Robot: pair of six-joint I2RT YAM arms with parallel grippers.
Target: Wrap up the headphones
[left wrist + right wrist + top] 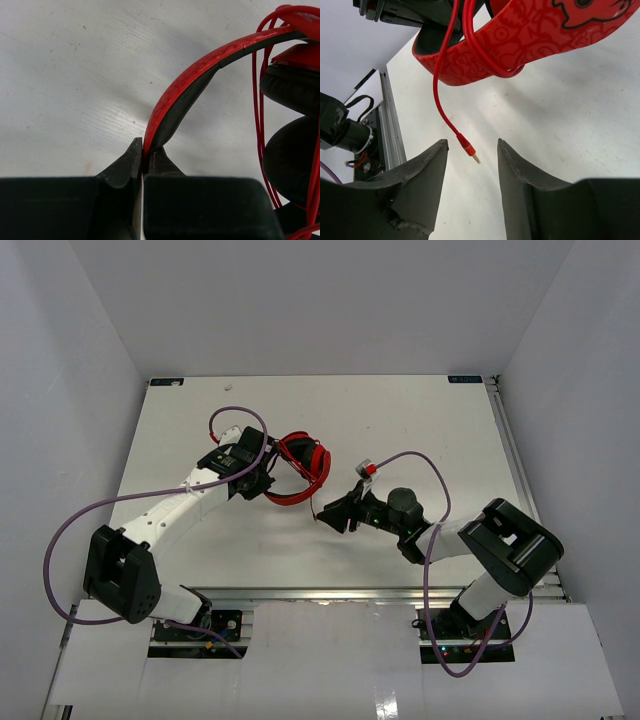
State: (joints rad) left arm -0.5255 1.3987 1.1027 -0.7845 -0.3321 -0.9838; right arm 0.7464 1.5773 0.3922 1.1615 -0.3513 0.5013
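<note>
The red headphones (300, 468) with black pads are near the desk (400, 420) centre, slightly toward ten o'clock. Their thin red cord (435, 82) loops over the headband (185, 82), and the plug (469, 150) hangs free.

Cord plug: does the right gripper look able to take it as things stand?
Probably yes. The plug dangles free in line with the gap of the open right gripper, near its fingertips, with nothing in between. How far ahead it hangs is unclear. The left gripper is shut on the headband.

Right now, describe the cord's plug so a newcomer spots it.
Over the white table, find the red headphones. Their thin red cord hangs from the headband and ends in a gold-tipped plug, the only loose end, between the right gripper's open jaws.
</note>
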